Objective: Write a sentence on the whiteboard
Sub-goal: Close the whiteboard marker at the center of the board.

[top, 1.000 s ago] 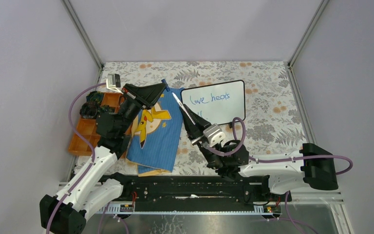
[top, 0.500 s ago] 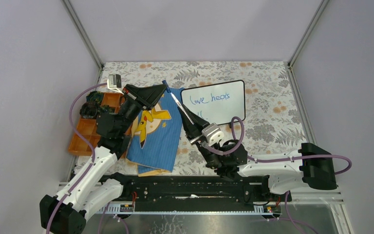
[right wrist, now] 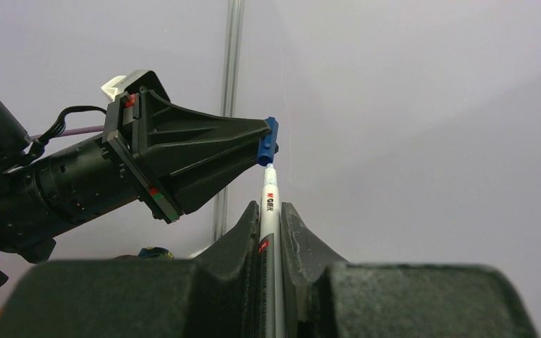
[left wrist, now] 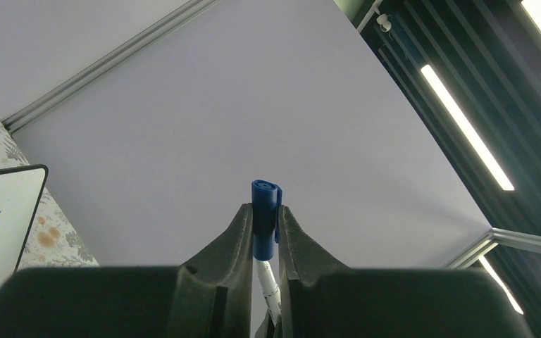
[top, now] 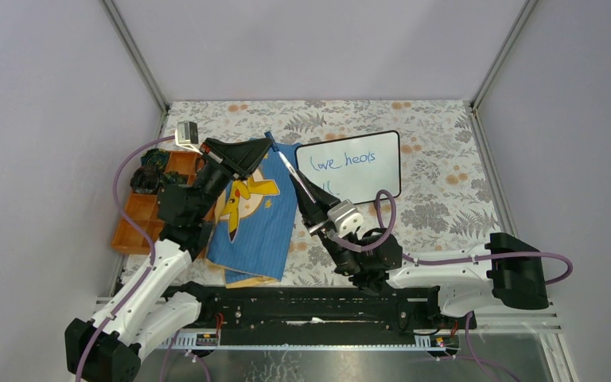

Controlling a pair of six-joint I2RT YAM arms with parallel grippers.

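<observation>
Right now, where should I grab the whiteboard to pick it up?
Take the whiteboard by its thin black frame at the right edge, coming from the right. That edge looks clear; the right gripper with the pen and the left gripper with the cap hang near the left edge.

Top external: fixed high, behind arm bases (top: 286, 306), looks down and forward across whole counter (top: 445, 127); whiteboard (top: 350, 165) mid-frame, small, far.

Left wrist: close behind left end effector (left wrist: 263, 211), tilted upward at enclosure wall (left wrist: 183, 105); whiteboard corner at left edge.

Right wrist: close behind right end effector (right wrist: 271, 211), faces left arm (right wrist: 56, 183) and enclosure wall.

All three views share blue cap (left wrist: 265, 193) and marker (right wrist: 268, 201) tip. Left wrist and top external share whiteboard.
</observation>
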